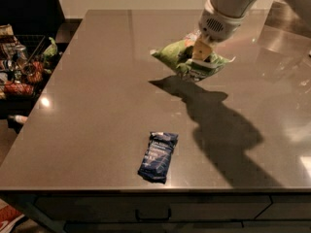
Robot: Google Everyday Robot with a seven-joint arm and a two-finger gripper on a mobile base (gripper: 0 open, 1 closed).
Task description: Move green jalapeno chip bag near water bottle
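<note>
The green jalapeno chip bag [182, 57] hangs crumpled in the air above the right middle of the grey table [97, 96], casting a dark shadow below it. My gripper [200, 52] comes down from the upper right and is shut on the bag's middle, holding it clear of the table. The water bottle is partly in view, just behind the bag at my gripper.
A dark blue snack packet [158, 157] lies near the table's front edge. A wire basket [24, 62] full of snacks stands off the table's left side. Drawers [150, 212] run under the front edge.
</note>
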